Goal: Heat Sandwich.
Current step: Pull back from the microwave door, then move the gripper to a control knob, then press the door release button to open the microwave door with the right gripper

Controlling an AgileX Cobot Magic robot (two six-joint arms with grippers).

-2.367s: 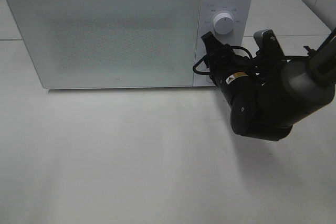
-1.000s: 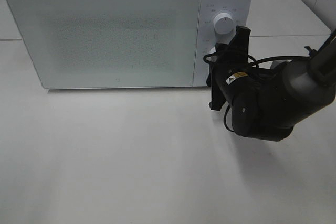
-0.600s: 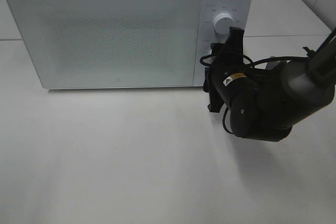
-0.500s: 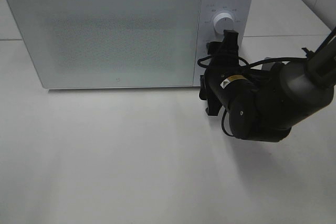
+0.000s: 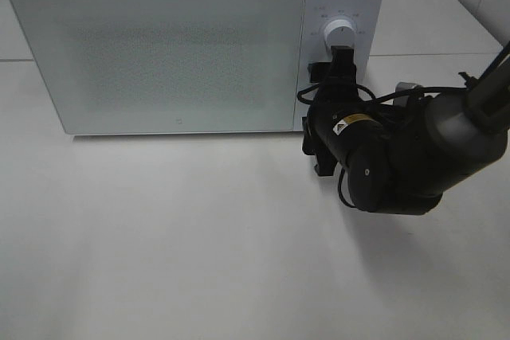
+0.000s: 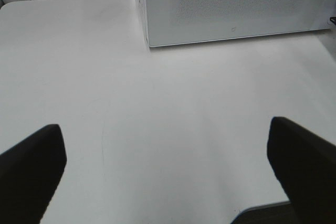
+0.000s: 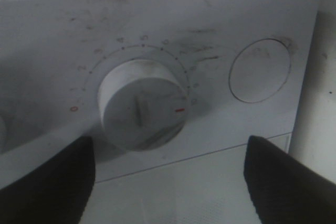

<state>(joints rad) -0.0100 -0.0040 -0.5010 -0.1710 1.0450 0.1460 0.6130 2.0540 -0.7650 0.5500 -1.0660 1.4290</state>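
The right hand [image 7: 165, 150] is hovering at the microwave's [image 5: 159, 53] dial [image 7: 142, 111], fingers apart — timer-setting seems underway, needing a centred pinch and twist. The left hand [image 6: 165, 153] is idling spread; the sandwich is showing nowhere.

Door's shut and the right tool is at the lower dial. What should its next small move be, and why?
Probably draw the right tool straight back from the panel. Its fingers stand spread either side of the lower dial, gripping nothing, the dial's red mark seems to sit off the red zero, and the microwave door is closed.
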